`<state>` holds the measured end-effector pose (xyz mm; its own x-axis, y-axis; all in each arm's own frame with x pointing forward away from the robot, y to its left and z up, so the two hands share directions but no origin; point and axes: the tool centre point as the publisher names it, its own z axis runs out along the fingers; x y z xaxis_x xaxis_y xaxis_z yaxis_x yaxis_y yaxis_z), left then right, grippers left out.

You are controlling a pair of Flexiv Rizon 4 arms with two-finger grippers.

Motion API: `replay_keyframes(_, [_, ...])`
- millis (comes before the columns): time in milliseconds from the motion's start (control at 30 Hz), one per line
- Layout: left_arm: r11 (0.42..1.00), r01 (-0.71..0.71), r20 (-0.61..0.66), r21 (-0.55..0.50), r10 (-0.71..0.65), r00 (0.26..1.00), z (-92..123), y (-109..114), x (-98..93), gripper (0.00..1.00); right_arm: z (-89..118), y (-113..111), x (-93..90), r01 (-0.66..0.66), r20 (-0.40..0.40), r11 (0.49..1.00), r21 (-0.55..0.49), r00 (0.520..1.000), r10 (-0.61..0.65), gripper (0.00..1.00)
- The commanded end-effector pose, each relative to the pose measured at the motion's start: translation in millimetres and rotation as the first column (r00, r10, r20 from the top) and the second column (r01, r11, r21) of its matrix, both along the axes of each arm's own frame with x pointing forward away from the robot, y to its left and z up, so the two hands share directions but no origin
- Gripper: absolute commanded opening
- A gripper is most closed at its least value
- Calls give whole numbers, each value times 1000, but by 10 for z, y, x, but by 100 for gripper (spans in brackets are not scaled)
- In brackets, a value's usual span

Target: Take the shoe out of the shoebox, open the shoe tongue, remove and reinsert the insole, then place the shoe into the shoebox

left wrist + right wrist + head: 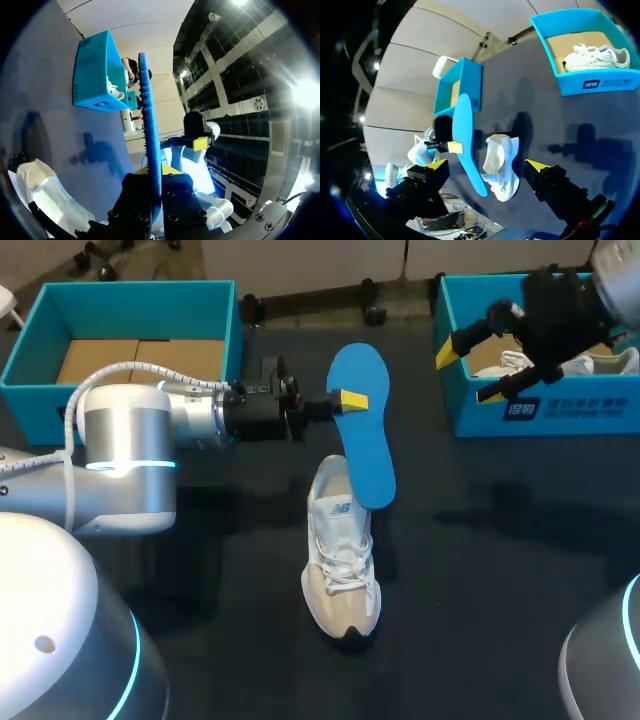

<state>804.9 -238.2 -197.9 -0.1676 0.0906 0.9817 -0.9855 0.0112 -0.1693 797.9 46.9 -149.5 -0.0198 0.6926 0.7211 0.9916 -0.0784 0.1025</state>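
Your white and beige lace-up sneaker (343, 565) stands upright on the dark table (500, 540), out of any box, toe toward the near edge and heel toward the far side. The bright blue foam insole (362, 425) is out of it and held in the air, its narrow end hanging over the sneaker's heel opening; you cannot tell whether the two touch. Your left gripper (347, 400) pinches the insole by its edge near the wide end, and in the left wrist view the blue sheet (150, 125) runs edge-on between the clamped fingers. Your left arm (130, 440) lies stretched level across the table from the left. Your right gripper (468, 372) hangs spread and empty above the near wall of the right teal cardboard shoebox (560, 410), which holds a second white shoe (597, 56). The left teal shoebox (120, 288) sits at the far left, showing its brown cardboard floor.
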Motion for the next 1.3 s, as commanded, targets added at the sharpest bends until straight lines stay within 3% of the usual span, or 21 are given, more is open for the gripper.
replay_keyframes(33, [1000,-2,0,0,2,1000,-3,0,-8,0,-95,-24,-31,-13,23,978,208,1000,9,100])
replay_keyframes(567, [1000,-2,0,0,2,1000,-3,0,-8,0,-353,19,-52,-8,27,944,329,1000,-1,100])
replay_keyframes(1300, [1000,-2,0,0,2,1000,-3,0,-8,0,-516,10,4,-52,70,875,480,997,21,100])
